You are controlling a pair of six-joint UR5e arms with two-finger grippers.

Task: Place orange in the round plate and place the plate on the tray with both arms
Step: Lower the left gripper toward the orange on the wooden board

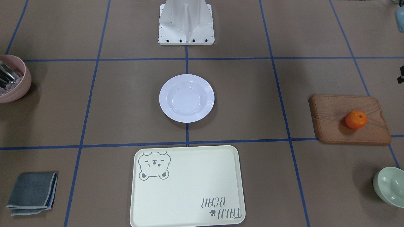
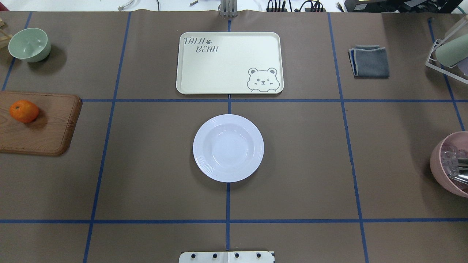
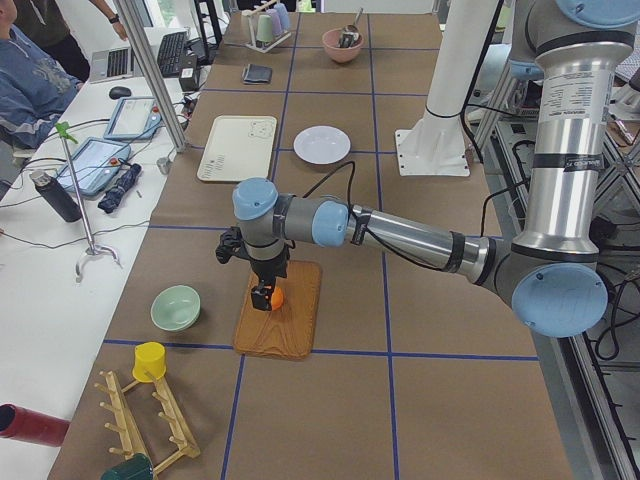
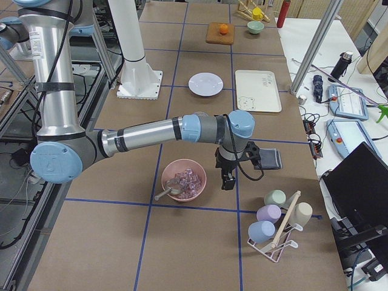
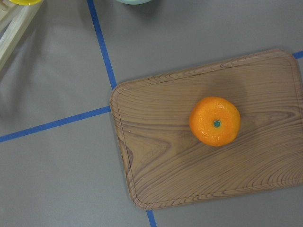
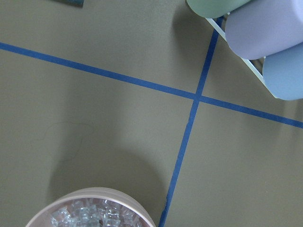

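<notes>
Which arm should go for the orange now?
Left. The left claw hangs over the orange on the wooden board; the right claw is at the table's other end, beside the pink bowl.

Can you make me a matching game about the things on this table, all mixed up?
1 orange
2 round plate
3 tray
4 pink bowl

A has a bear drawing
B lies on the wooden board
C white and empty
D holds clear cubes

Pairs: 1-B, 2-C, 3-A, 4-D
</notes>
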